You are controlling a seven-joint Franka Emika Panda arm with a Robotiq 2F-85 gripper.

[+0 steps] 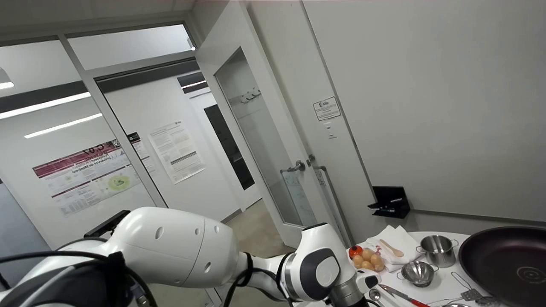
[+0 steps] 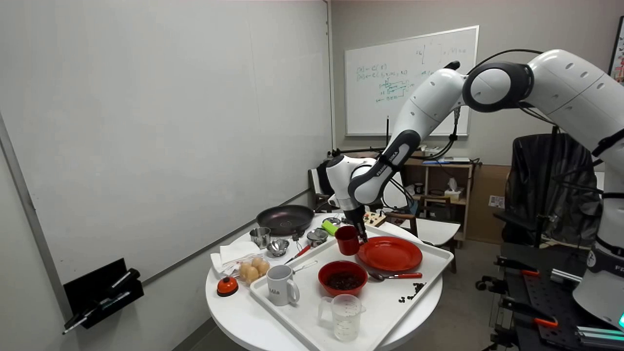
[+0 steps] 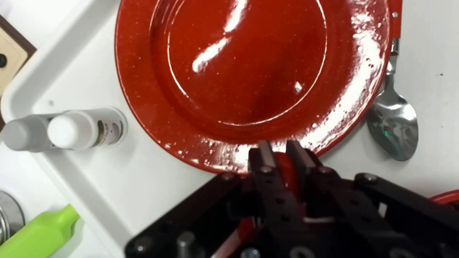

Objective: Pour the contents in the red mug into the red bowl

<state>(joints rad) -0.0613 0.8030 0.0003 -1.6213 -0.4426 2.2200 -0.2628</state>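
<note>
Pinching the red mug by its handle with the gripper. Pointing steeply down in an exterior view, just at the side of the red mug nearest the plate, with fingertips seen against the plate's rim in the wrist view. Holding it upright, on or above the tray (cannot tell which), near the red bowl.

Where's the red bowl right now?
In an exterior view, the red bowl sits on the white tray, between the grey cup on the picture's left and the spoon on its right, with the clear measuring jug nearer the camera.
</note>
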